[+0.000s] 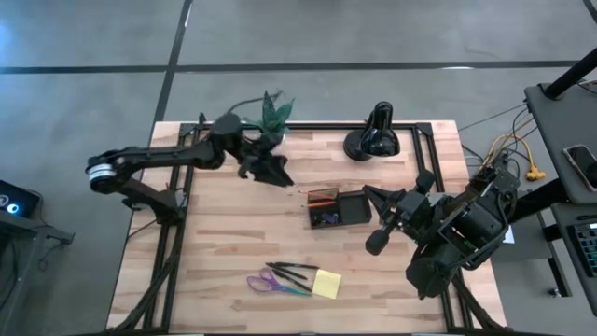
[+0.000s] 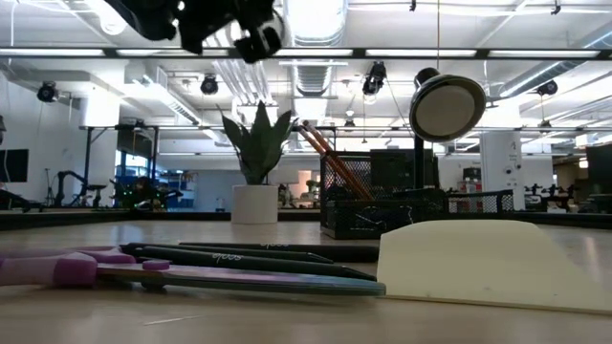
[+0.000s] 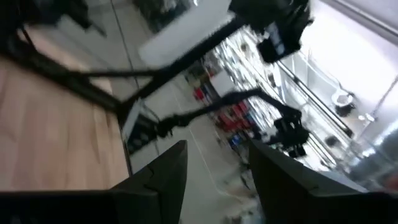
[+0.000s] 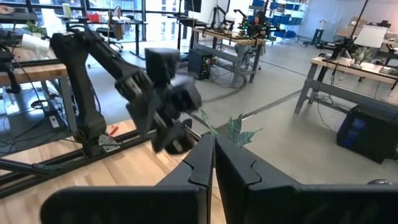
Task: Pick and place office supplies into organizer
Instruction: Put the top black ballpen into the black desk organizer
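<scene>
Though blurred, left claw [image 1: 278, 174] open, empty, near plant [image 1: 273, 114]; right claw [image 1: 375, 241] shut beside organizer [image 1: 338, 208], contents indistinct.

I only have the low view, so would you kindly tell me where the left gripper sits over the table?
Observer: In the high view the left gripper hangs between the plant and the organizer.
Operator: Thank you. Is it carrying anything?
Observer: No. Its own wrist view shows the fingers apart with nothing between them.
Operator: And the right gripper?
Observer: The right gripper is shut and empty, on the organizer's right side.
</scene>
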You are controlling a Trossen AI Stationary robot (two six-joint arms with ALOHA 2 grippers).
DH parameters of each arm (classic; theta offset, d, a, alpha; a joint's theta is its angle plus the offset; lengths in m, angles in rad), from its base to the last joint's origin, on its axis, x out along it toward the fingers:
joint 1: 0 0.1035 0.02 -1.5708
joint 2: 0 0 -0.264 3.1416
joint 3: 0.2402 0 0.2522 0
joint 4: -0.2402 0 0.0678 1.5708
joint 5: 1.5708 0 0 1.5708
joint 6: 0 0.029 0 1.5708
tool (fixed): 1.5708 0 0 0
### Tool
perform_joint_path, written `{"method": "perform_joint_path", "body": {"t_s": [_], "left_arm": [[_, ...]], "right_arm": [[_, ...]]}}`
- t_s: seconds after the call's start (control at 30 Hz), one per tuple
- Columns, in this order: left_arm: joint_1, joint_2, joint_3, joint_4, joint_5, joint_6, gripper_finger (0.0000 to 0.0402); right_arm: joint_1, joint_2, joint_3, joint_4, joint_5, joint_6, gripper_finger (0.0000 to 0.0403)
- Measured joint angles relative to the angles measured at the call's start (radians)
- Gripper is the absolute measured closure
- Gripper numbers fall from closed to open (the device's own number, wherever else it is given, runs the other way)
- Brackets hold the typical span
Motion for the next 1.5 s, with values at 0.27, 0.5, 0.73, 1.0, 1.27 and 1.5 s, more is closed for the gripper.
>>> {"method": "perform_joint_path", "body": {"t_s": [0.27,0.5,0.73,1.0,1.27,1.5], "left_arm": [[0.018,-0.103,-0.002,-0.002,-0.023,0.22,0.0246],[-0.024,-0.154,0.001,0.0,0.125,0.193,0.0246],[-0.14,-0.149,-0.02,0.004,0.117,0.225,0.0246],[-0.288,-0.256,-0.147,-0.009,-0.142,0.299,0.0285],[-0.444,-0.472,-0.341,-0.16,-0.723,0.257,0.0324],[-0.603,-0.559,-0.386,-0.111,-1.047,0.196,0.0325]], "right_arm": [[0.0,0.0,0.0,0.0,0.0,0.0,0.0394],[0.0,0.0,0.0,0.0,0.0,0.0,0.0394],[0.0,0.0,0.0,0.0,0.0,0.0,0.0394],[-0.003,0.0,0.0,-0.002,0.009,-0.026,0.0394],[-0.02,0.002,0.0,-0.002,0.035,-0.164,0.0394],[-0.043,0.003,0.0,-0.001,0.057,-0.257,0.0394]]}}
